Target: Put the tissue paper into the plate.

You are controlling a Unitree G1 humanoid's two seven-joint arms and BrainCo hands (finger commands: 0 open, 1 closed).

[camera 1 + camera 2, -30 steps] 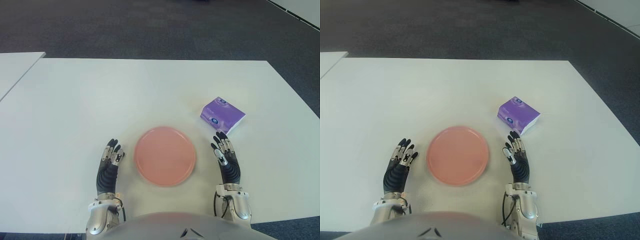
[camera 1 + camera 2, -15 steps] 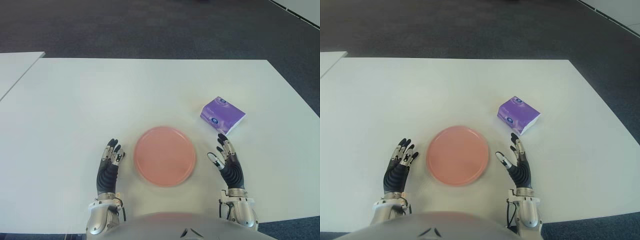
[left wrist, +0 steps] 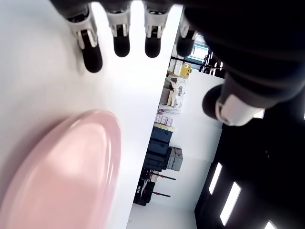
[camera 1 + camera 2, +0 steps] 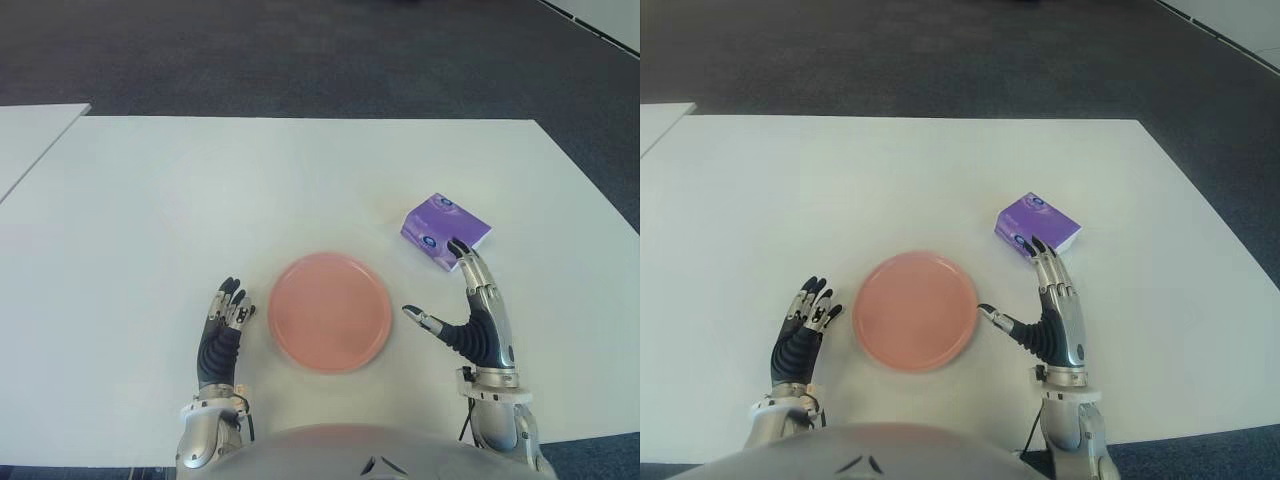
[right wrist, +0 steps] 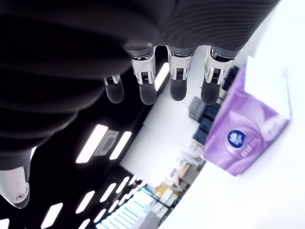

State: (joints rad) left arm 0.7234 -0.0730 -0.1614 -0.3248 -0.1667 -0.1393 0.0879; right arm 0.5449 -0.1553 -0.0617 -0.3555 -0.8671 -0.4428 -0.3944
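From the left eye view, the purple tissue paper [image 4: 446, 231] pack lies flat on the white table [image 4: 200, 200], out to the right of the pink plate [image 4: 329, 312] and a little farther from the robot, well clear of its rim. The right hand [image 4: 478, 318] is raised to the right of the plate, on the pack's near side, fingers straight and thumb swung out toward the plate, holding nothing; its fingertips show just over the pack's near edge, a spread that suits closing around the pack's width. The left hand [image 4: 222, 332] shows just left of the plate, fingers loosely extended and empty, out of the way of the reach.

The right eye view gives the same layout: the plate is bare, and the pack is angled with one corner toward the robot, so the hand probably needs a slight turn to meet its long sides.

In the left wrist view, four fingertips [image 3: 121, 44] point outward in a row over the table with the plate's edge close beside them; nothing lies between fingers and palm.

In the right wrist view, the straight fingers hang ahead of the palm with the pack beyond them. Whether any fingertip touches the wrapper is hard to judge from here; it looks like a small gap. The grasp is not yet made.
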